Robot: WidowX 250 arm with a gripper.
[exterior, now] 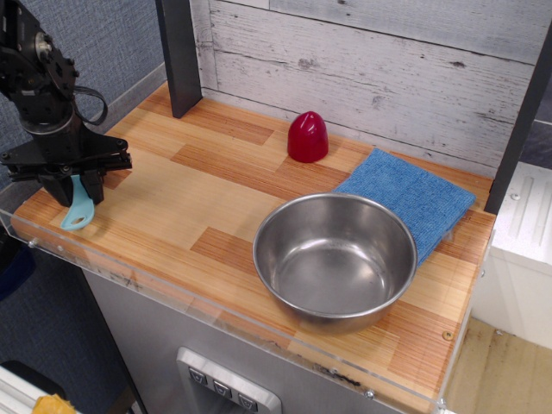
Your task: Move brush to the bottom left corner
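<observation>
On the wood-plank desk [172,207], listed largest to smallest.

1. Desk. Striped light and reddish planks, clear acrylic rim along the front and left edges. Carries all items below.

2. Steel bowl [335,257]. Empty, upright, toward the front right, well apart from the work area.

3. Blue cloth [412,200]. Lies flat at the back right; its near edge is tucked behind the bowl.

4. Gripper [73,183]. Black, at the front left of the desk, fingers pointing down and closed on the brush.

5. Red dome-shaped object [307,136]. Upright at the back edge, centre. Not part of the task.

6. Brush [78,210]. Light blue, held nearly flat, handle toward the front, with the oval-holed end at or just above the desk surface; contact cannot be told. The bristle end is hidden by the gripper. It sits over the bottom left corner [45,226], close to the rim.

Status, judged: transport looks nearly done; lowering and release remain.

Risks, judged:
- Released while nearly flat, the brush may still skid toward the rim, or come to rest leaning on it.
- Lowered further, the handle tip could press into the planks and twist in the grip.
- Sideways withdrawal could drag the light brush out of the corner.
</observation>
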